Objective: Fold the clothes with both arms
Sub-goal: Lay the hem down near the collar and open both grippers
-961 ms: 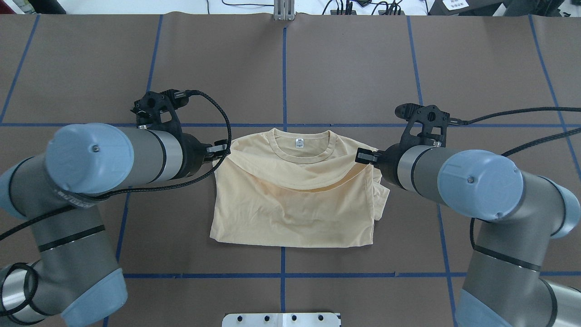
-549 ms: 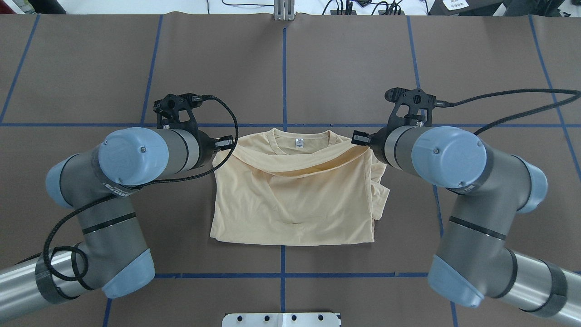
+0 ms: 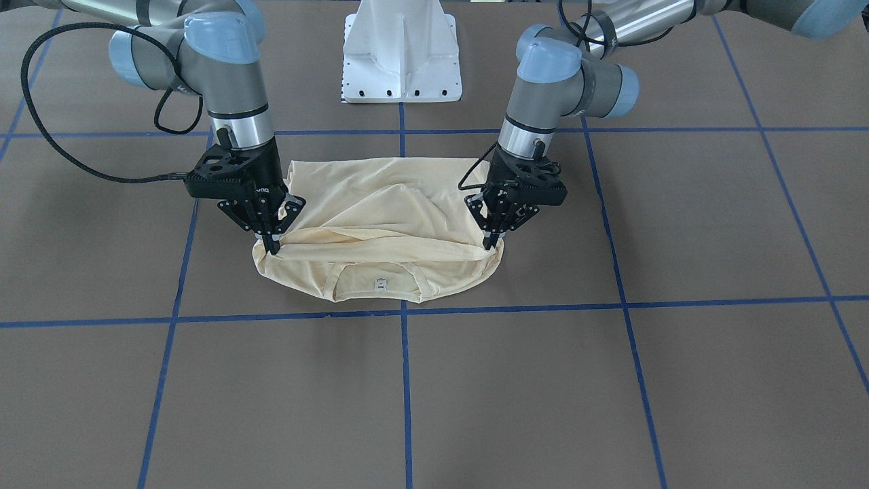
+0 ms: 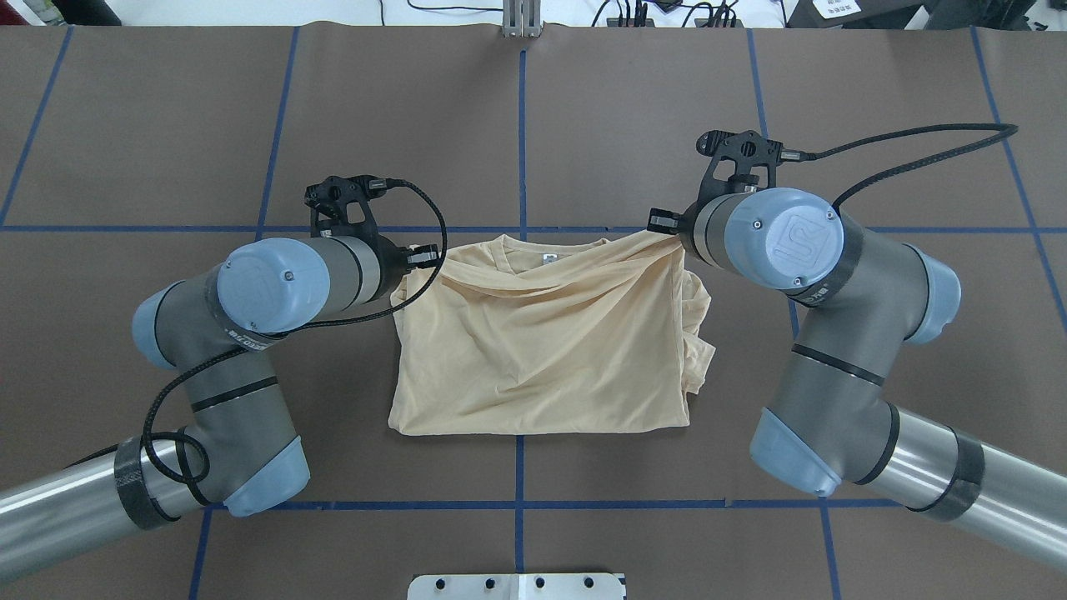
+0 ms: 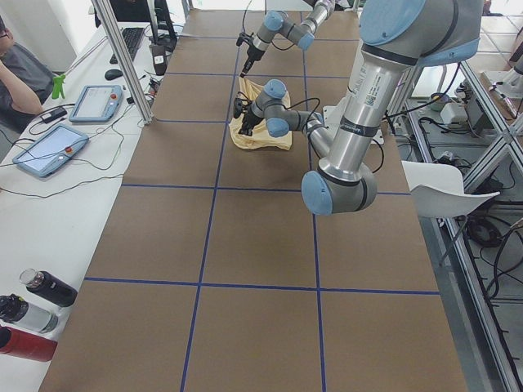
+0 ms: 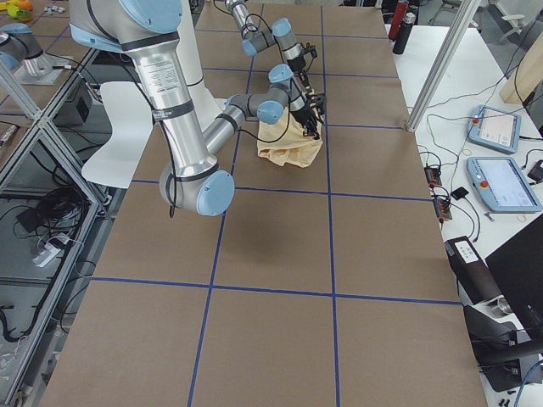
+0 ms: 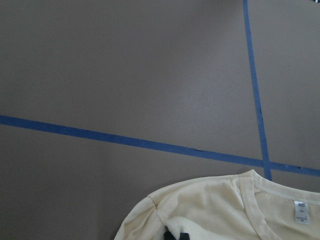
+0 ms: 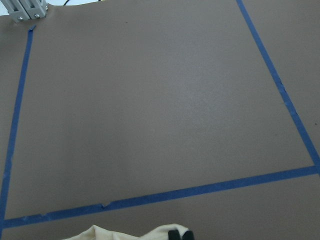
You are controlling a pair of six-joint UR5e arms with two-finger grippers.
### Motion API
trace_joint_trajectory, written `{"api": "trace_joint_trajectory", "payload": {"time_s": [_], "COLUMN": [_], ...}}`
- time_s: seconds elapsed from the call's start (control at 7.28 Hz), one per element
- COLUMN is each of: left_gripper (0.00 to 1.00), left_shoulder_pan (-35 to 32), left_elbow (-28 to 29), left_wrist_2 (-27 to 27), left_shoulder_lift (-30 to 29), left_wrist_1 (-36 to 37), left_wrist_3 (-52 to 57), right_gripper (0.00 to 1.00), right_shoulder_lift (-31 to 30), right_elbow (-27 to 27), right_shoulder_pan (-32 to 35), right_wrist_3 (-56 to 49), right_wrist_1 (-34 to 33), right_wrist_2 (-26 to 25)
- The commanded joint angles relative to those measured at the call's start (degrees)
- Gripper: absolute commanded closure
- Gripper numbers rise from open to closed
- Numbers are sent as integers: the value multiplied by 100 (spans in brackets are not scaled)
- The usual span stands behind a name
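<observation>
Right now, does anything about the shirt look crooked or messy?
Yes. The shirt sags unevenly between the left gripper and right gripper, and bunched fabric sticks out past its edge on the robot's right.

Brown table [image 4: 642,117], blue tape grid [image 4: 522,125]; white pedestal [image 3: 400,61]; bottles [image 5: 49,288], tablets [image 5: 96,102] on side bench [image 5: 49,220]

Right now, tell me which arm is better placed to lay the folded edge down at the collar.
Probably right. Both grippers are shut on the shirt, but the right gripper holds its corner level with the collar, while the left gripper holds its corner short of it.
</observation>
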Motion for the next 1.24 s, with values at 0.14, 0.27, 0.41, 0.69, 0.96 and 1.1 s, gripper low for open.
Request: {"api": "trace_joint_trajectory", "payload": {"time_s": [0.14,0.27,0.41,0.69,0.96,1.1], "left_gripper": [100,100,100,100,79,1], "left_shoulder_pan": [-60,-77,-104,-104,-104,-121], "left_elbow": [12,3,3,3,3,12], "left_wrist_2": [1,1,1,-7,-16,-16], "left_shoulder_lift": [-26,-34,-26,9,44,62], "left_wrist_1": [-24,-33,-24,-33,-33,-24], "left_wrist_3": [70,61,70,61,61,218], "right_gripper": [100,100,100,100,47,0], "right_shoulder_lift": [10,10,71,107,115,159], "right_elbow": [-206,-250,-346,-478,-531,-636], "right_shoulder_pan": [38,38,29,21,12,12], "right_wrist_3": [-33,-33,-42,-34,10,-50], "right_wrist_1": [0,9,9,9,9,9], "right_wrist_2": [29,29,29,29,20,20]}}
